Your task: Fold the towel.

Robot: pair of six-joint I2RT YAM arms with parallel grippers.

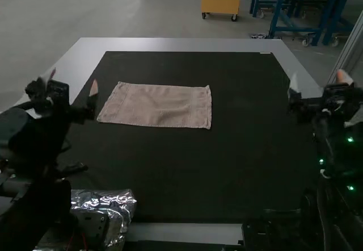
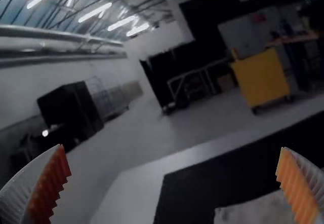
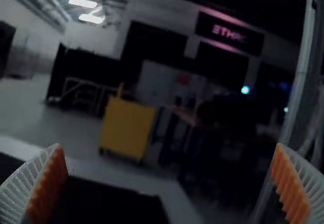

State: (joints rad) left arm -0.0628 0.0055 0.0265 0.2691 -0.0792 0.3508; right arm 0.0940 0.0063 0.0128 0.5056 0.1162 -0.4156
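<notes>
Since the towel lies off to one side of the bench, which arm is nearer matters most here, imo. Going left to right: the left arm's white ribbed claw with orange pads (image 1: 72,82) is wide open, nothing in it, out by the bench's left edge. Then there's a crinkled silver foil packet (image 1: 116,204) down at the near left corner. Next, the pinkish-beige rectangular cloth towel (image 1: 161,106), lying flat on the black mat (image 1: 227,166) that covers most of the pale grey bench (image 1: 170,45), left of centre and closer to the far edge. Can't tell if it's one layer or doubled. Its long axis runs left-right, roughly along the far edge, with its left end just right of the left claw. Last, the matching right claw (image 1: 317,79), open and empty by the right edge, well apart from the towel. I'd guess no fold is under way; the right arm needs the longer reach, across the bare mat, for a two-handed grab.
</notes>
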